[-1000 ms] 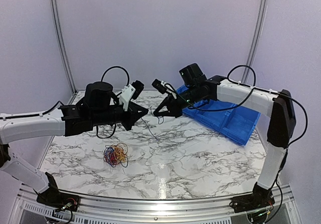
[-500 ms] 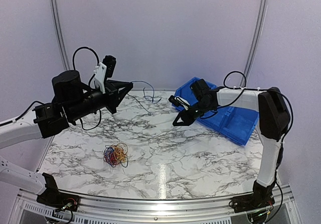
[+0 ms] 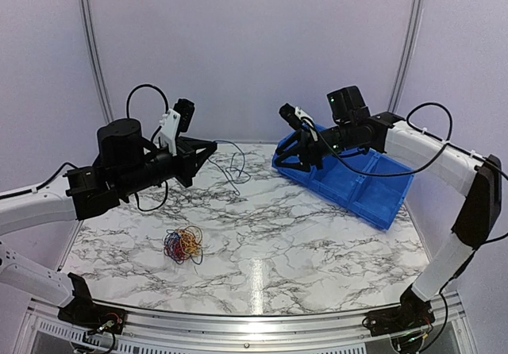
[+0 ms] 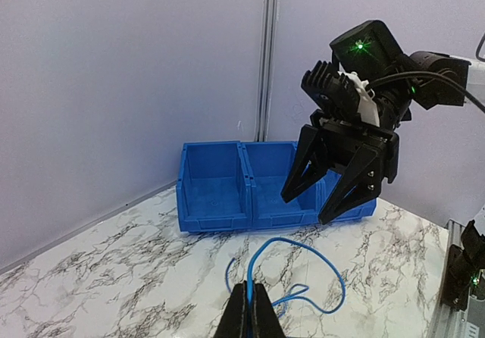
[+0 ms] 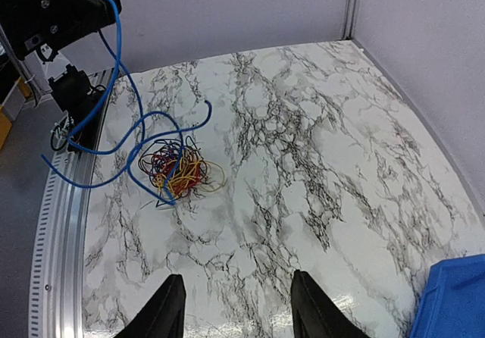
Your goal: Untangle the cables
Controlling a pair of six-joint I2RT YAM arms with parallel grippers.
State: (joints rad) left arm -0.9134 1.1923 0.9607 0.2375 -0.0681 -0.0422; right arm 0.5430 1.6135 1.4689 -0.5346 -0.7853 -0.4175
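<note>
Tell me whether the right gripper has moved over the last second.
Yes: the right gripper swung rightward, from the open table left of the blue bin to the bin's left end.

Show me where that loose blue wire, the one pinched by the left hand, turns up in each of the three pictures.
Top external: the blue cable dangles left of centre, from the left hand.
Left wrist: bottom centre, looping just beyond the shut fingertips.
Right wrist: upper left, hanging down in loops.
Shared landmark: the blue bin, which is in all three.
</note>
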